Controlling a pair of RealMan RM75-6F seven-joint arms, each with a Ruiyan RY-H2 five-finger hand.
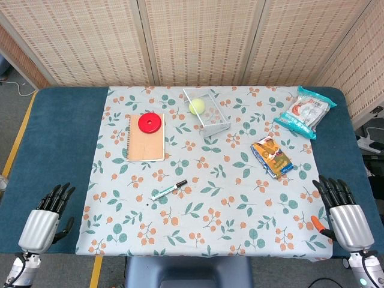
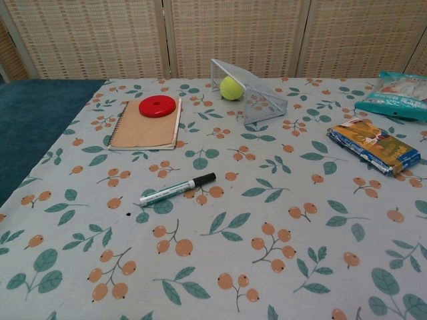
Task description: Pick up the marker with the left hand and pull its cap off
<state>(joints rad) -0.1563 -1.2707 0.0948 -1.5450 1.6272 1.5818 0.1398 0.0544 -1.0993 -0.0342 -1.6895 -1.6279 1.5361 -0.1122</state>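
— Woven screens back a blue bench (image 1: 60, 129) under a floral cloth (image 1: 210, 198). What's leftmost?

— Left robot hand (image 1: 45, 219), empty, fingers apart, on bare blue.

— And the marker (image 1: 168, 189)?

— Flat on the cloth, cap still on, below the notebook (image 1: 146, 139), well apart from either hand.

— Right robot hand (image 1: 345, 216)?

— Open too, beside something small and orange (image 1: 317, 223).

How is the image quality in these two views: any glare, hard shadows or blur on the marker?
Head view: even, diffuse light, no glare; the white marker with a black cap is small but sharp, casting only a faint shadow. Chest view: same soft light, marker crisp; the tilted wire mesh basket shows mild highlights, and neither hand appears.
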